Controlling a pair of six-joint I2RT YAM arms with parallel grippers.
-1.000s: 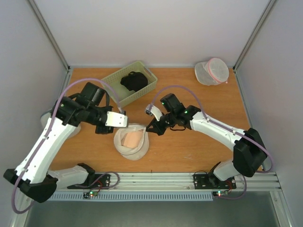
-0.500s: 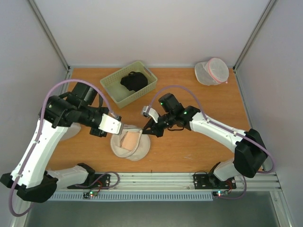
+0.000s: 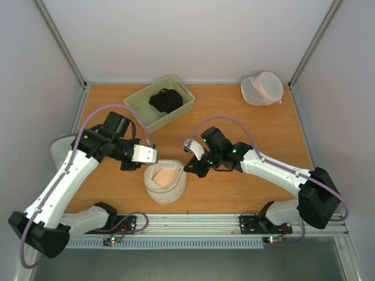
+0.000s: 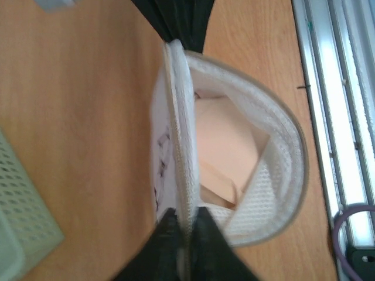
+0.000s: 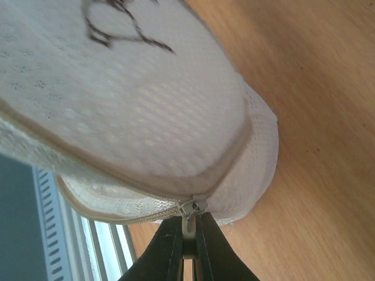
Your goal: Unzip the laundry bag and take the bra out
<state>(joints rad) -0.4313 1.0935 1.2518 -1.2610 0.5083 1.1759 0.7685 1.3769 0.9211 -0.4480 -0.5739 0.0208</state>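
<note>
The round cream-white mesh laundry bag (image 3: 166,186) sits near the table's front middle, its lid lifted and mouth open. A peach bra (image 3: 164,175) shows inside, also in the left wrist view (image 4: 225,146). My left gripper (image 3: 146,159) is opening at the lid's zip edge (image 4: 183,193) at the bag's left side. My right gripper (image 3: 188,167) is shut on the metal zip pull (image 5: 191,212) at the bag's right side, below the lid (image 5: 129,111).
A pale green basket (image 3: 159,103) with a dark garment (image 3: 164,100) stands at the back left. A white mesh bag with a pink zip (image 3: 262,88) lies at the back right. A greyish-white bag (image 3: 59,149) lies behind my left arm. A metal rail (image 3: 199,223) runs along the front edge.
Both grippers have shifted slightly nearer with the bag. The bag now stands more upright, with its mouth held wider and more of the bra showing.
</note>
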